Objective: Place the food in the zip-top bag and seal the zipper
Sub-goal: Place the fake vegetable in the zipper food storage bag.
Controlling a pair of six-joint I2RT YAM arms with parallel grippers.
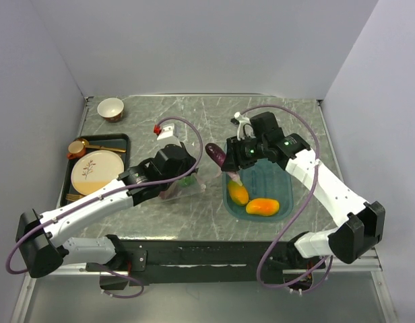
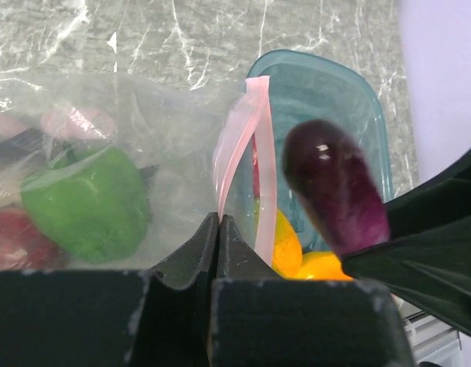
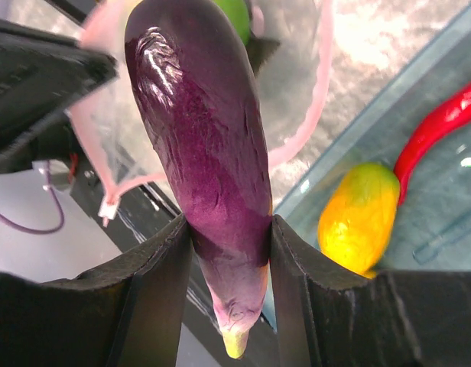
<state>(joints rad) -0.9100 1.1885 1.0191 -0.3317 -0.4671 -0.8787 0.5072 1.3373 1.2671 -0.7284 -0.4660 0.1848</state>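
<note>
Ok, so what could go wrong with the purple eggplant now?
The right gripper pinches the eggplant near its thin end, so it might tip or slip out. The left gripper holds the zipper at one spot only; the mouth of the floppy bag may snag the eggplant's tip.

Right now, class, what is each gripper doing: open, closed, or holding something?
Left gripper: closed, pinching the zip-top bag at its mouth edge.
Right gripper: closed on the purple eggplant.
</note>
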